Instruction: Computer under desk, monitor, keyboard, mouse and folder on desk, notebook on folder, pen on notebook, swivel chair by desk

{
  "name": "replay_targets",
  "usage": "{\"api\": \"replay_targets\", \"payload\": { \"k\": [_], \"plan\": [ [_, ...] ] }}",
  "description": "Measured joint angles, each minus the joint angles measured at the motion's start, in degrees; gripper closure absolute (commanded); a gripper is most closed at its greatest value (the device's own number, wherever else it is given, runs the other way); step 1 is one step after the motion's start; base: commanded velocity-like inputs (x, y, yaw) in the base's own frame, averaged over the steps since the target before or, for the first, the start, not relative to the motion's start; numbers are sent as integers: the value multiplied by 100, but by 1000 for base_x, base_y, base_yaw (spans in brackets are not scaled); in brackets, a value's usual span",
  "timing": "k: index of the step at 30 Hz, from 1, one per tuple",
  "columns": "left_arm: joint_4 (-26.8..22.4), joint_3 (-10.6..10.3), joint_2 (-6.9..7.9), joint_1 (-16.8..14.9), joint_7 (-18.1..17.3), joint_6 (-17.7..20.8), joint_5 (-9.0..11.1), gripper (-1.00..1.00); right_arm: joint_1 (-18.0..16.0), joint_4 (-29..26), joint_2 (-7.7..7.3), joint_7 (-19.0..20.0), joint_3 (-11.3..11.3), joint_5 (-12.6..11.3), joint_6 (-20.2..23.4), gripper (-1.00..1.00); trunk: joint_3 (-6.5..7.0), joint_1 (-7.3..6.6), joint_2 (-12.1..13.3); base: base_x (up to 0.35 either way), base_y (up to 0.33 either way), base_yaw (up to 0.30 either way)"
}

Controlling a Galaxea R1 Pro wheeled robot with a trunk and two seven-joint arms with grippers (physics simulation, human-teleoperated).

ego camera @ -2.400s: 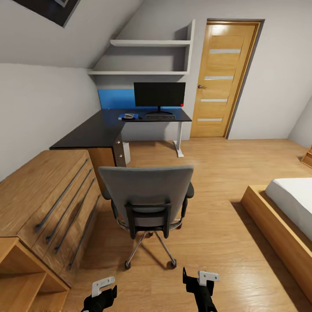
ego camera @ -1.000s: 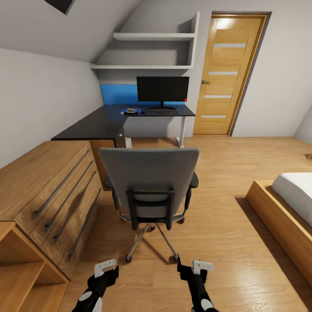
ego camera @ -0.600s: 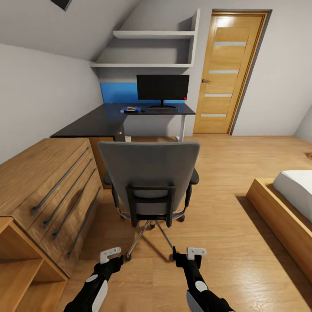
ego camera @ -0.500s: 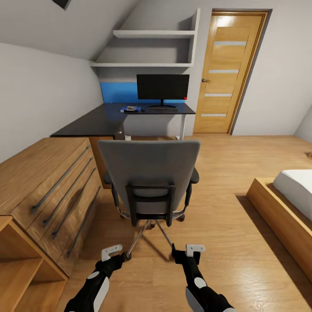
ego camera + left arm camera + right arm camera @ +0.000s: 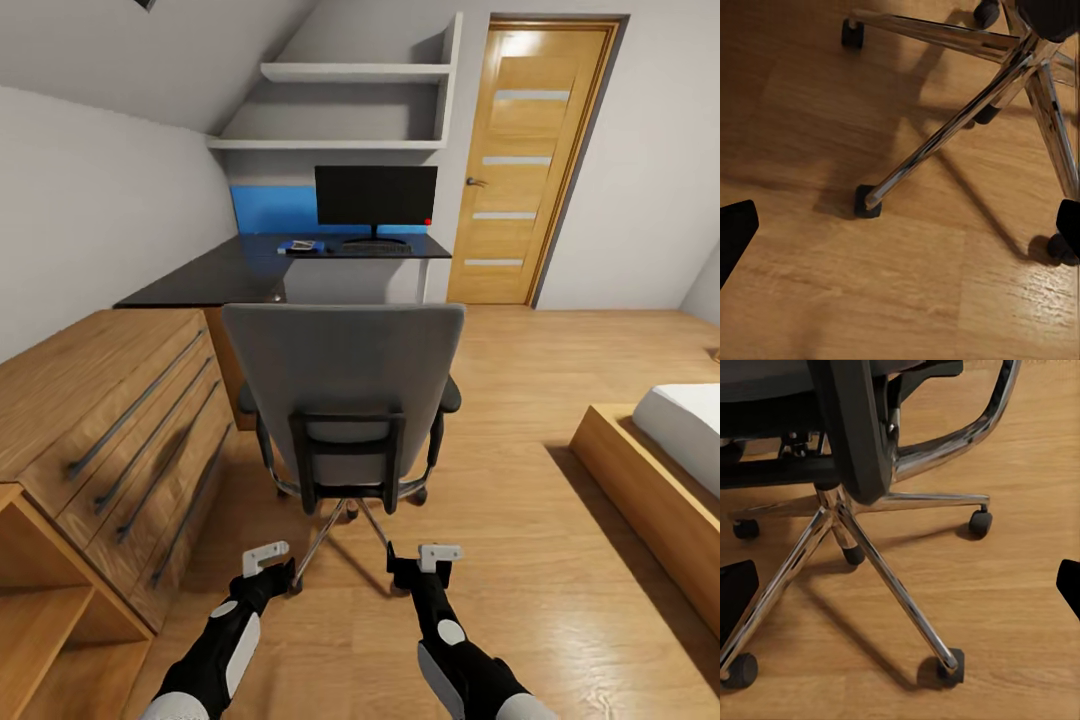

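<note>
Chrome legs of the one swivel chair (image 5: pixel 343 400) spread over the light wood floor (image 5: pixel 520 560) just ahead of both grippers, its grey back turned to the robot. Left gripper (image 5: pixel 268 562) and right gripper (image 5: pixel 428 560) hang low over the floor, each just short of a caster; neither touches or holds anything. In the left wrist view the two dark fingertips (image 5: pixel 735 232) sit wide apart at opposite edges with bare floor and the chair's star base (image 5: pixel 967 112) between them; in the right wrist view the fingertips (image 5: pixel 736 592) are likewise spread wide, framing the base and casters (image 5: pixel 951 667).

Beyond the chair stands one black L-shaped desk (image 5: pixel 215 280). On its far edge is one monitor (image 5: pixel 375 196), with one keyboard (image 5: pixel 376 247) at the foot of its stand. Toward the desk's inner corner lies one blue folder (image 5: pixel 300 247) with a small pale item on it, too small to tell apart. One light wooden drawer chest (image 5: pixel 110 420) lines the left wall, one wooden door (image 5: pixel 530 160) is beyond the desk's right end, and one bed (image 5: pixel 660 460) sits at the right.
</note>
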Motion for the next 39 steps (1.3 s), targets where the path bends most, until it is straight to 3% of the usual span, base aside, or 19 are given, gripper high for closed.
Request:
{"api": "replay_targets", "payload": {
  "k": [5,8,9,10,14,16,21,29,33,39],
  "plan": [
    [-198,-127,-49,-9,2,5,-2,-100,-2,-33,-5,-4,-3,7,-19,-100,-90,110,-200,0,0,0],
    [-267,-476,-52,-11,17,0,-2,-100,-3,-61,-8,-1,-8,6,-53,-100,-144,176,-321,0,0,0],
    [-273,-726,-52,-11,51,-9,3,-100,-3,-65,-9,1,-10,5,-80,-100,-162,198,-361,0,0,0],
    [-267,-851,-52,-11,81,-14,6,-100,-3,-66,-9,2,-10,4,-101,-100,-180,220,-401,0,0,0],
    [-165,-1201,-53,-12,263,-74,22,-100,-3,-76,-9,6,-3,-1,-347,-100,-252,308,-562,0,0,0],
    [-116,-1307,-53,-11,354,-290,19,-100,-3,-74,-6,8,2,-5,-760,-100,-288,352,-642,0,0,0],
    [86,-1374,-55,-10,400,-559,12,-100,-3,-58,-9,2,-5,-8,-1263,-100,-377,461,-842,0,0,0],
    [180,-1390,-46,-11,411,-870,14,-100,-3,-47,-13,-1,-19,-7,-1381,-100,-521,637,-1163,0,0,0],
    [187,-1386,-48,-11,412,-1092,14,-100,-3,-47,-12,-4,-18,-8,-1315,-100,-593,725,-1324,0,0,0],
    [188,-1383,-46,-11,407,-1240,14,-100,-3,-64,-13,-93,-6,10,-760,-100,-701,857,-1564,0,0,0]
  ]
}}
